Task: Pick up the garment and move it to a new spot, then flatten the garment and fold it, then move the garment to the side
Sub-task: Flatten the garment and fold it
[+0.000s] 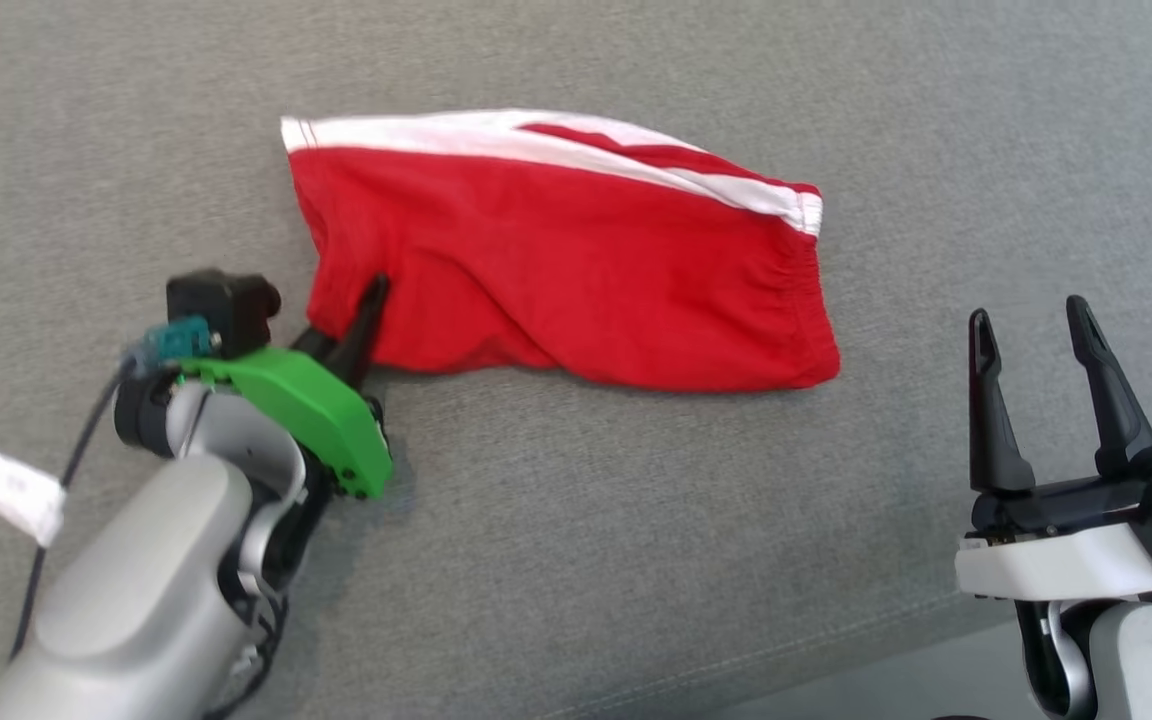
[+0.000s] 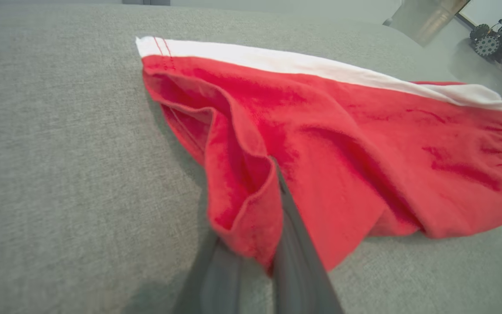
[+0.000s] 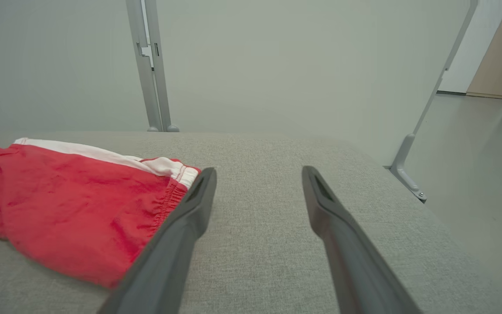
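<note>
The garment (image 1: pixel 576 270) lies bunched on the grey cushion, bright red with a white band along its far edge and a gathered hem on its right side. My left gripper (image 1: pixel 368 300) is at its near left corner. In the left wrist view the left gripper (image 2: pixel 273 174) has a fold of the garment (image 2: pixel 364 144) pinched between its dark fingers, and one finger is partly hidden under the cloth. My right gripper (image 1: pixel 1031 322) stands open to the right of the garment, apart from it. In the right wrist view the right gripper (image 3: pixel 259 174) holds nothing, with the garment (image 3: pixel 72 205) to its left.
The grey upholstered surface (image 1: pixel 636 520) stretches all around the garment; its front edge (image 1: pixel 836 640) runs across the lower right. Metal frame posts (image 3: pixel 150 65) stand behind the far edge. Another wheeled machine (image 2: pixel 499 39) sits on the floor beyond.
</note>
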Controlling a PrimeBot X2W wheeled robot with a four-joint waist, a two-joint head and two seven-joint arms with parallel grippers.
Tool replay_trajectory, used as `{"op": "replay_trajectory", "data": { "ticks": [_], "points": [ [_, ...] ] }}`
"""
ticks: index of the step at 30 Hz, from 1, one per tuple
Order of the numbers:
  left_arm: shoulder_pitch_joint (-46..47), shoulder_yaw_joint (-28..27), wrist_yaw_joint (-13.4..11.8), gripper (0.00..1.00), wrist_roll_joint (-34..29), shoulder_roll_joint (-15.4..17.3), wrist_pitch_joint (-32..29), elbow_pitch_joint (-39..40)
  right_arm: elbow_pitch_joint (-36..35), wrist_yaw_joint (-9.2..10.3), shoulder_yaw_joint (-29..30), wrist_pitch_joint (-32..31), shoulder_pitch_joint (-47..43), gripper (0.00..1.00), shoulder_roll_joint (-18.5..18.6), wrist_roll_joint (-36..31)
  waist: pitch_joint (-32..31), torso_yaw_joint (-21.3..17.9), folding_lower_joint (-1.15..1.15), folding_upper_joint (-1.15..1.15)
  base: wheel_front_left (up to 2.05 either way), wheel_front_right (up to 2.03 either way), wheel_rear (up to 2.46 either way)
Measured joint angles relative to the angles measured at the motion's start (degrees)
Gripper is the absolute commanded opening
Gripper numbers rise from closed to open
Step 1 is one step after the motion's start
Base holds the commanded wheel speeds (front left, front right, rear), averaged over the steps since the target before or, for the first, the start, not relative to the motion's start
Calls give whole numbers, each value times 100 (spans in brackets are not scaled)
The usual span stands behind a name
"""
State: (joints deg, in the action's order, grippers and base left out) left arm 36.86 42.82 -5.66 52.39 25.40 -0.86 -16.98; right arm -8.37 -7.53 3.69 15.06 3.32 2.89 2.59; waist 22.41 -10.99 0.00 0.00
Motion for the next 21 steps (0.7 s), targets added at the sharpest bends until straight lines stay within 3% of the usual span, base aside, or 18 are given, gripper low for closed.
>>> {"op": "replay_trajectory", "data": {
  "ticks": [10, 15, 19, 20, 21],
  "points": [
    [-1383, 36, -1002, 0, 29, -52, 402, 1600, 58, 0, -32, 0, -166, 100, 48, -140, -288, 555, 0, 0, 0, 0, 0],
    [-1751, 171, -1060, 0, -27, -159, 703, 1499, 98, -1, -82, 0, -193, 100, 171, -156, -397, 828, 0, 0, 0, 0, 0],
    [-1818, 297, -876, 0, -76, -433, 964, 987, 132, 0, -114, 0, -202, 100, 283, -163, -470, 1024, 0, 0, 0, 0, 0],
    [-1818, 333, -837, 24, -90, -460, 1002, 877, 142, 0, -132, 0, -205, 100, 304, -163, -487, 1046, 0, 0, 0, 0, 0],
    [-1818, 348, -825, 95, -121, -487, 1065, 773, 154, 0, -141, 0, -210, 100, 320, -163, -508, 1059, 0, 0, 0, 0, 0]
  ]
}}
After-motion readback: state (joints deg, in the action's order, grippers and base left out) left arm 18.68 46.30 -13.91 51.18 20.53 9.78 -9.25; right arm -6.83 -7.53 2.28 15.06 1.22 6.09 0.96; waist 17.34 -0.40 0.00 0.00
